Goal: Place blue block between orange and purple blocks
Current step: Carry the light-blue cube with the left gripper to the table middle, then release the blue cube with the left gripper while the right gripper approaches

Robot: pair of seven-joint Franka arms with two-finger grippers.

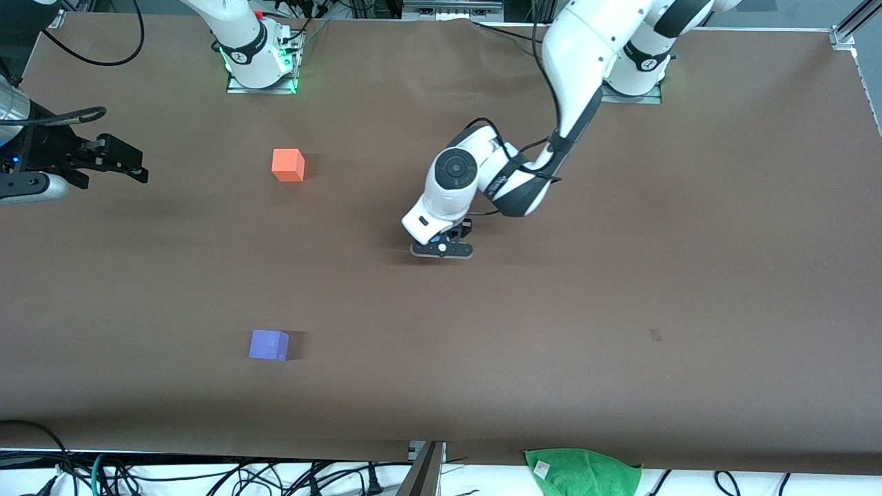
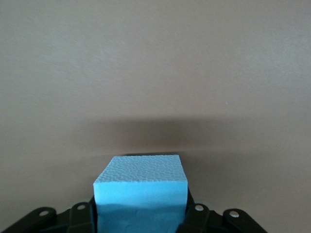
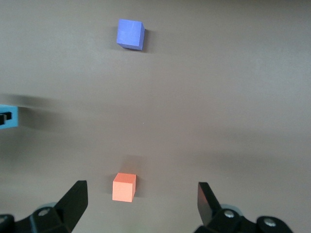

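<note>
My left gripper (image 1: 442,249) is low over the middle of the table, shut on the blue block (image 2: 140,184), a light sky-blue cube gripped by its sides. The hand hides the block in the front view; its edge shows in the right wrist view (image 3: 8,118). The orange block (image 1: 288,164) sits toward the right arm's end, nearer the bases. The purple block (image 1: 269,344) sits nearer the front camera, roughly in line with it. Both show in the right wrist view, orange (image 3: 124,187) and purple (image 3: 130,34). My right gripper (image 1: 131,162) waits open and empty at the right arm's end of the table, and in its own wrist view (image 3: 142,189) the jaws stand wide apart.
The brown table (image 1: 620,289) is bare between the orange and purple blocks. A green cloth (image 1: 584,472) lies past the table's front edge. Cables run along that edge.
</note>
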